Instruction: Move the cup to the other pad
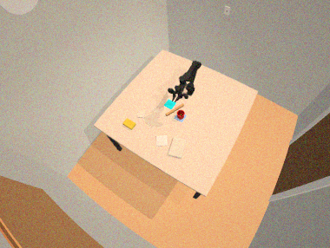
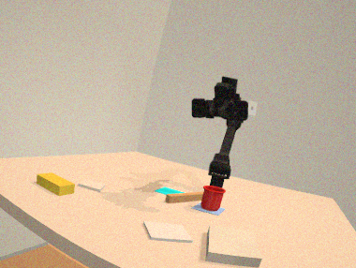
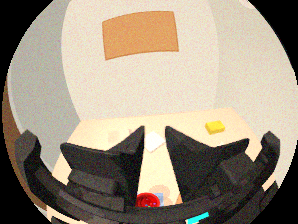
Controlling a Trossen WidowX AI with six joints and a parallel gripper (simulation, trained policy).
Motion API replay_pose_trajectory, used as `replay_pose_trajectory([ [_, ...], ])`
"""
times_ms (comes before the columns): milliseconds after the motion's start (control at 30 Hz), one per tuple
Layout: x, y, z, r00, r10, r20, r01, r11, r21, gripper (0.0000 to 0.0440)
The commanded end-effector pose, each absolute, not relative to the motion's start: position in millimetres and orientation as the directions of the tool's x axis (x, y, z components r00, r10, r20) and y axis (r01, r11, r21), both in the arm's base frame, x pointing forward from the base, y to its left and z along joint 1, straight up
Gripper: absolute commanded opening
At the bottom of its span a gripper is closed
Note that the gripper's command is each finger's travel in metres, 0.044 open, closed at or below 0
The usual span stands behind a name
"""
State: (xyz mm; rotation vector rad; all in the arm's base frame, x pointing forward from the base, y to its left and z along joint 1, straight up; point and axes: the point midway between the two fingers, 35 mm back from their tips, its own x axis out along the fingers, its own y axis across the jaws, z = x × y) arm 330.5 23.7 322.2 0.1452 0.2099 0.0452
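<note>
A red cup [image 1: 181, 113] [image 2: 212, 199] [image 3: 148, 200] stands upright on the blue pad [image 2: 220, 211] [image 3: 160, 196]. Small marbles show inside it in the wrist view. The cyan pad [image 1: 169, 104] [image 2: 169, 191] [image 3: 198, 218] lies bare on the table, with an orange-brown bar [image 1: 174, 110] [image 2: 180, 198] between the two pads. My gripper [image 1: 174, 101] [image 3: 154, 129] is partly open, with a narrow gap and nothing between its fingers. It is raised above the table, away from the cup. Its fingertips are hard to make out in the exterior view.
A yellow block [image 1: 129, 124] [image 2: 55, 184] [image 3: 215, 127] lies on one side of the table. A white tile [image 1: 161, 140] [image 2: 166, 231] [image 3: 154, 142] and a thicker pale slab [image 1: 176, 147] [image 2: 232, 245] lie beyond the cup. A small pale tile [image 2: 92, 186] lies near the yellow block.
</note>
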Motion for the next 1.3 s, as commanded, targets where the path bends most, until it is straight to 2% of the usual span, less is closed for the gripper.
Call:
replay_pose_trajectory([
  [0, 333, 28, 326, 0.970, 0.073, -0.231, -0.031, 0.983, 0.181, 0.0100],
  [600, 342, 45, 319, 0.890, 0.114, -0.442, 0.057, 0.933, 0.355, 0.0115],
  [1267, 343, 61, 301, 0.729, 0.131, -0.672, 0.275, 0.843, 0.462, 0.0124],
])
